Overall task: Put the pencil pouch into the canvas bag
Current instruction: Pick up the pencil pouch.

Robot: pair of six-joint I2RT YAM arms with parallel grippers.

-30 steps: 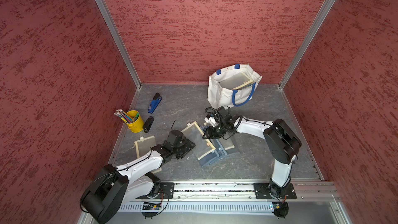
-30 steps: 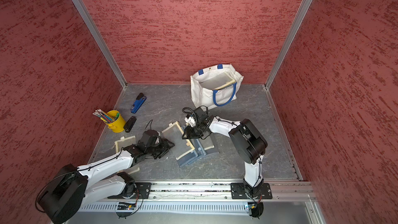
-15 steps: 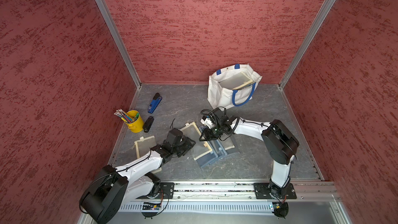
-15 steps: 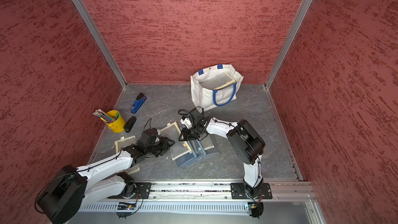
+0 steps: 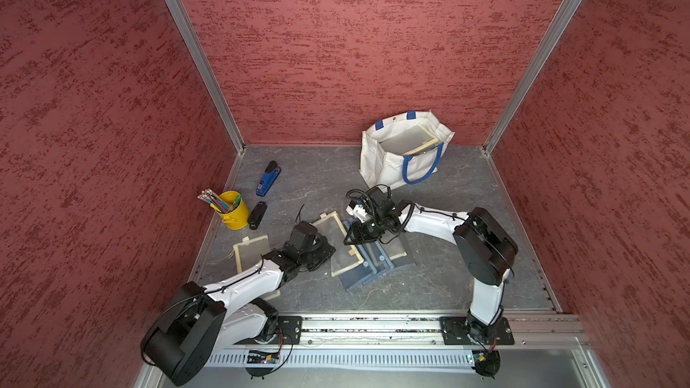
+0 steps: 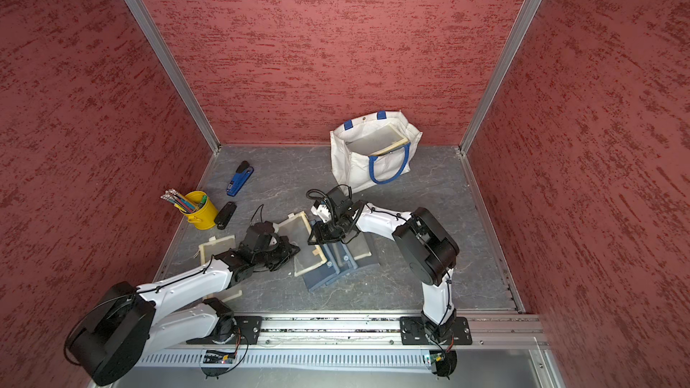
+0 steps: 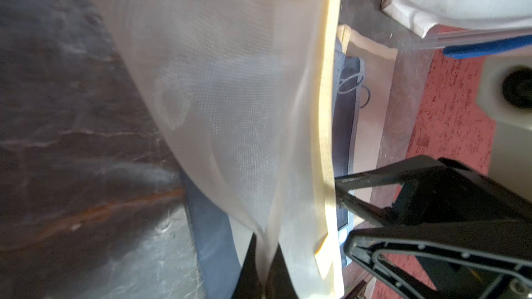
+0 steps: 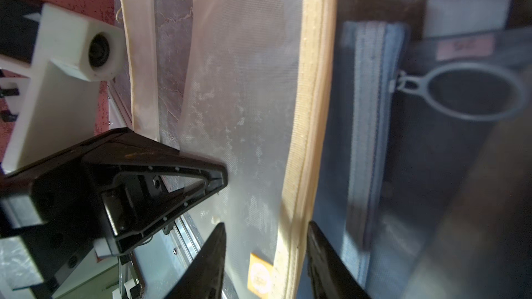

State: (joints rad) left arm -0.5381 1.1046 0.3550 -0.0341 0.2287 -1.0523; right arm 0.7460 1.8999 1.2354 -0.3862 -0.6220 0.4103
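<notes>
The pencil pouch (image 5: 345, 246) (image 6: 303, 242), cream mesh with a tan zip band, lies partly on blue pouches mid-floor. My left gripper (image 5: 329, 252) (image 6: 295, 250) is shut on it, with a fold of mesh (image 7: 230, 87) pinched between the jaws of my left gripper (image 7: 263, 244). My right gripper (image 5: 351, 237) (image 6: 314, 237) (image 8: 266, 225) is open; its jaws stand either side of the zip band (image 8: 311, 110). The canvas bag (image 5: 386, 169) (image 6: 354, 171), off-white with blue handles, stands open at the back right, away from both grippers.
A pouch (image 5: 409, 139) leans inside the bag. Overlapping blue pouches (image 5: 373, 268) lie under and beside the held one. Another cream pouch (image 5: 251, 251) lies left of my left arm. A yellow pencil bucket (image 5: 233, 212), a blue stapler (image 5: 268, 179) and a black stapler (image 5: 257, 215) sit by the left wall.
My left gripper has closed onto the pouch's mesh. My right gripper has shifted left to the pouch's zip edge, and the pouch has slid a little over the blue ones.
</notes>
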